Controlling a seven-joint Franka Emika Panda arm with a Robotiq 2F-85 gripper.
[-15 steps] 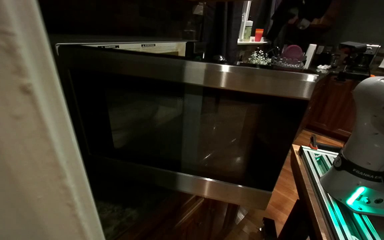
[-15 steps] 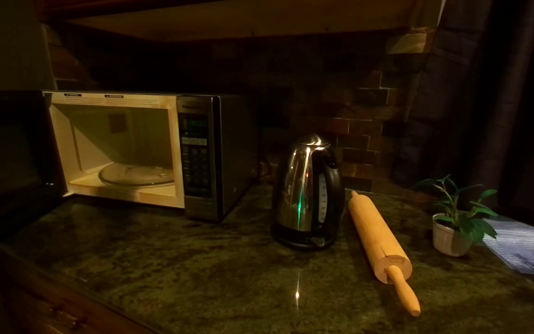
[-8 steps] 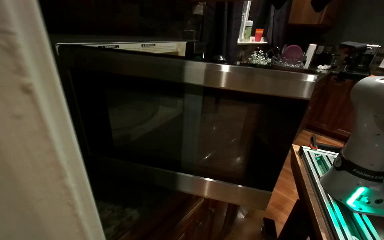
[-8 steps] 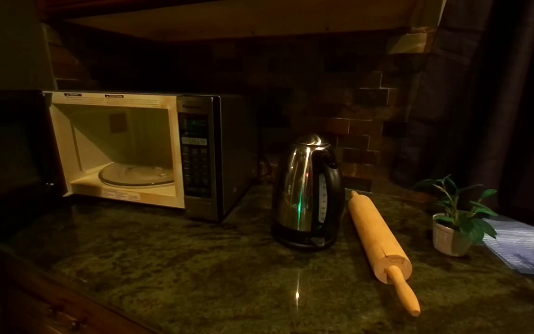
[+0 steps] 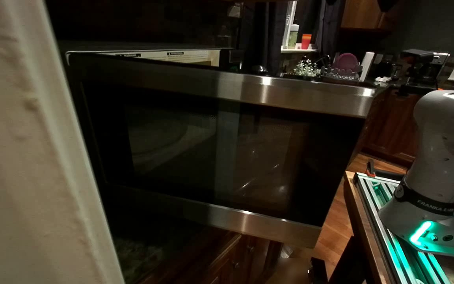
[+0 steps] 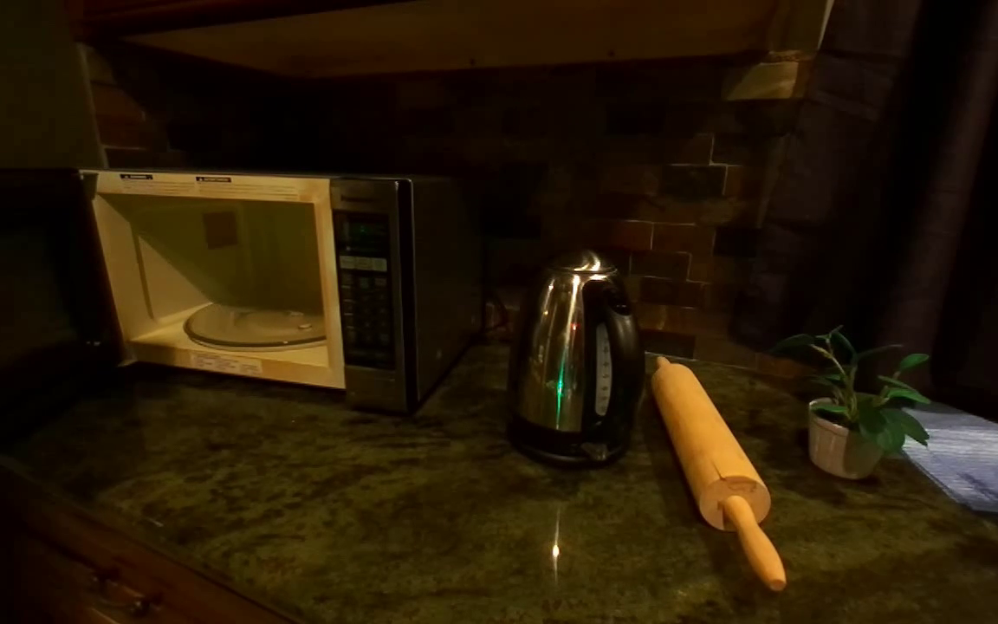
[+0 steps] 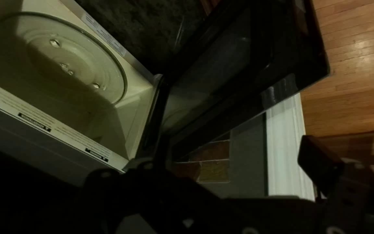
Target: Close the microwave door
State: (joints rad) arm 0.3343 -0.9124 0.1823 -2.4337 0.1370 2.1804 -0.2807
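Dim counter | microwave door open, dark-glassed, steel-banded | tool apparently spread

In an exterior view, the microwave door is cut off past the countertop's front edge; the microwave's button labels are illegibly small.

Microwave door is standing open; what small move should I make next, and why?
I'd probably ease the end effector around the free edge of the microwave door, toward its outer face. The wrist view looks onto the door's inner side, and the microwave stands open, so pushing from this side would likely swing the door wider.
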